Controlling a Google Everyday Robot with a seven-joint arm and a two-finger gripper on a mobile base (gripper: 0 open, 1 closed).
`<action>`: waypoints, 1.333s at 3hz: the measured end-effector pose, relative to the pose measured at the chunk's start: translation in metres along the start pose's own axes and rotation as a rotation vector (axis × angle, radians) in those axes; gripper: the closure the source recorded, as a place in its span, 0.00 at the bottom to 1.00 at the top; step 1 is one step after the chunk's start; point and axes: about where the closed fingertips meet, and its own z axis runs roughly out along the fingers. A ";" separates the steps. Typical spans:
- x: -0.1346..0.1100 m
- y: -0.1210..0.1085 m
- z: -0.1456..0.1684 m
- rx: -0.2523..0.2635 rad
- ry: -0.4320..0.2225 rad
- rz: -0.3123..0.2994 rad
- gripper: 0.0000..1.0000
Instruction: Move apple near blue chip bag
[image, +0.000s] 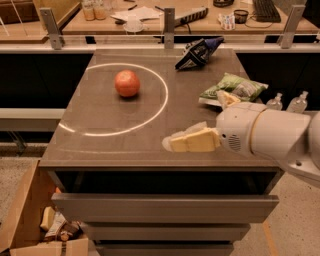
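A: Surface: grey-brown cabinet top (100, 150) with drawers (165, 205) below and a cluttered desk (150, 22) behind. An open cardboard box (20, 220) is on the floor, far left.

B: Apple position?

A: The apple (127, 83) sits left of centre, inside the white ring (156, 110) marked on the top. Nothing touches it.

B: Blue chip bag?

A: The blue chip bag (198, 53) lies crumpled at the back edge, right of centre and outside the ring, well apart from the apple.

B: End effector?

A: The gripper (197, 120) is low over the front right of the top. Its cream fingers (192, 141) are spread apart and hold nothing. The green and white snack bag (234, 89) lies just behind it, at the right edge.
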 end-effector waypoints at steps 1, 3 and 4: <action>0.005 -0.019 0.053 0.078 -0.054 -0.016 0.00; -0.003 -0.060 0.154 0.112 -0.132 -0.080 0.00; -0.013 -0.071 0.185 0.096 -0.148 -0.086 0.00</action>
